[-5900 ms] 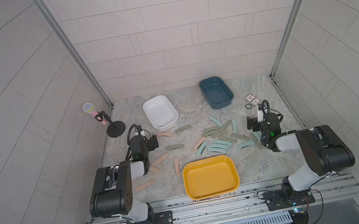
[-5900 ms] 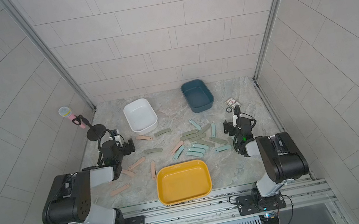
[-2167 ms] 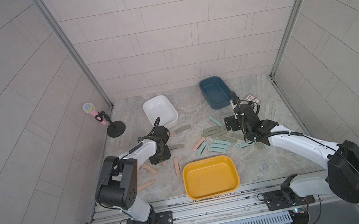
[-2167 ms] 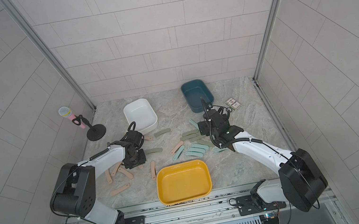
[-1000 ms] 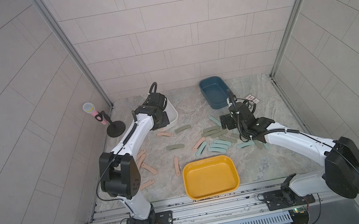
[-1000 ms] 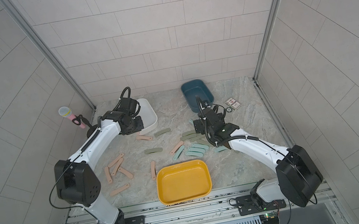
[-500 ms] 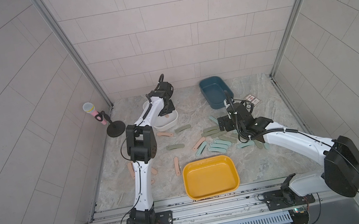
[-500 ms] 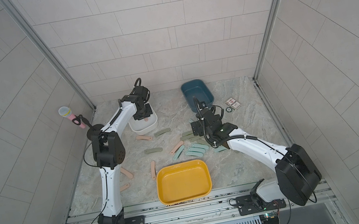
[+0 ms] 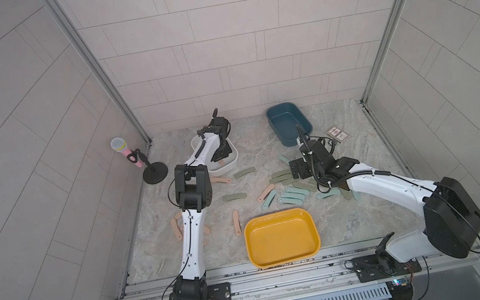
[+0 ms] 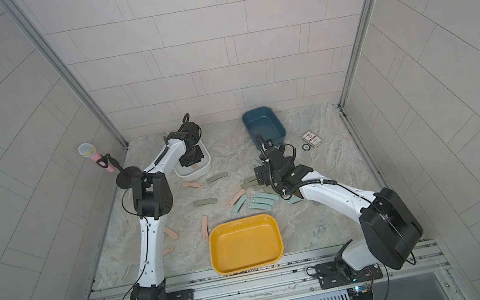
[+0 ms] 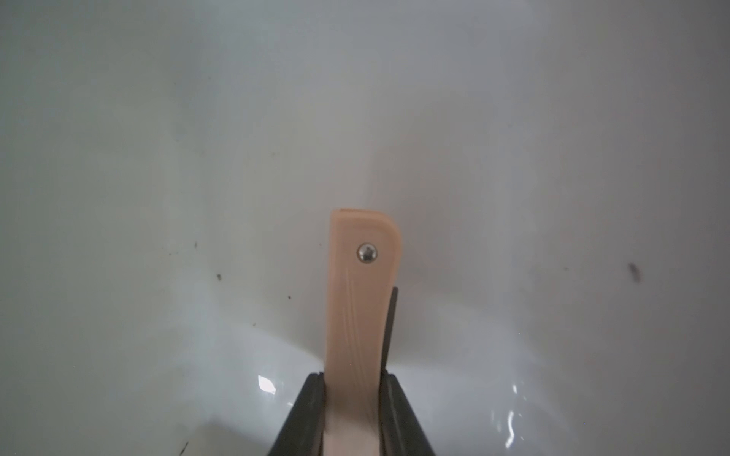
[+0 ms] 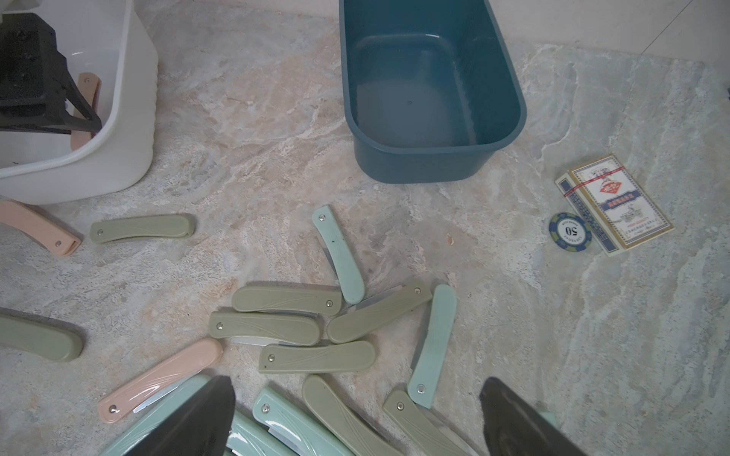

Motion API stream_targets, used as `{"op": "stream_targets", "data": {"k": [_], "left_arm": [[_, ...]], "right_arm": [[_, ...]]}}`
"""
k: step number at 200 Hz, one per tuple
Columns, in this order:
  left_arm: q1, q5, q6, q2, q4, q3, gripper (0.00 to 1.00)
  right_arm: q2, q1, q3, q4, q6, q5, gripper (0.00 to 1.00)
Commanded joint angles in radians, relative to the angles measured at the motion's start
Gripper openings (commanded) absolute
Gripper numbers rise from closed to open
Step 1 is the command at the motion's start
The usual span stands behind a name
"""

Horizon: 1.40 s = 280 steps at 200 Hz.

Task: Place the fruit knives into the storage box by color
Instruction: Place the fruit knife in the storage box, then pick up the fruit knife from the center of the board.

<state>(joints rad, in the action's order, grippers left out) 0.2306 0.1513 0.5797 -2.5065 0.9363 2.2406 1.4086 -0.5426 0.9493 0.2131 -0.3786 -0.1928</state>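
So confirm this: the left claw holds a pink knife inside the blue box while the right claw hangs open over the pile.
Wrong box. The left claw holds the pink knife inside the white box; the blue box sits empty, as the right wrist view shows. The right claw does hang open over the pile.

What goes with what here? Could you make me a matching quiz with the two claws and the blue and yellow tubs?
1 left claw
2 right claw
3 blue tub
4 yellow tub

A near the cards
B shut on a pink knife, inside the white tub
C open, above loose knives
D at the table's front edge

Pairs: 1-B, 2-C, 3-A, 4-D
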Motion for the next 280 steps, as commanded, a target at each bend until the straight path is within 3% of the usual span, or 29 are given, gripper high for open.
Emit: {"op": "stream_targets", "data": {"k": [1,21,32,57,123,140,161,190,222,255,280], "left_arm": [[-0.013,0.029,0.029,-0.017,-0.031,0.033,0.0],[-0.023,0.027,0.029,-0.035,-0.053,0.041,0.0],[-0.024,0.02,0.03,-0.049,-0.056,0.056,0.05],[-0.027,0.006,0.012,-0.059,-0.061,0.078,0.32],[-0.024,-0.09,-0.022,0.13,-0.022,0.076,0.77],[-0.004,-0.113,-0.024,0.251,-0.022,-0.031,0.84],[0.034,-0.11,-0.041,0.459,-0.094,-0.303,1.0],[0.058,-0.149,-0.023,0.723,-0.18,-0.697,1.0],[0.065,-0.192,-0.017,0.906,-0.191,-0.983,1.0],[0.065,-0.221,-0.036,1.03,-0.186,-1.173,1.0],[0.044,-0.187,-0.023,1.062,-0.134,-1.21,1.0]], "right_arm": [[0.018,-0.003,0.023,0.002,-0.008,-0.004,1.0],[0.031,-0.004,0.027,0.002,-0.002,-0.001,1.0],[0.035,-0.003,0.03,0.004,0.001,0.005,1.0],[0.038,-0.003,0.042,0.015,0.004,0.032,1.0],[-0.004,-0.003,0.068,0.116,0.018,0.082,1.0],[-0.038,-0.004,0.065,0.156,0.03,0.108,0.98],[-0.079,-0.005,0.057,0.213,0.042,0.141,0.95],[-0.124,-0.026,0.034,0.271,0.046,0.182,0.9],[-0.117,-0.089,0.034,0.326,-0.008,0.136,0.85],[-0.054,-0.125,0.046,0.338,-0.021,0.124,0.75],[0.046,-0.16,0.112,0.301,0.056,0.209,0.7]]}}
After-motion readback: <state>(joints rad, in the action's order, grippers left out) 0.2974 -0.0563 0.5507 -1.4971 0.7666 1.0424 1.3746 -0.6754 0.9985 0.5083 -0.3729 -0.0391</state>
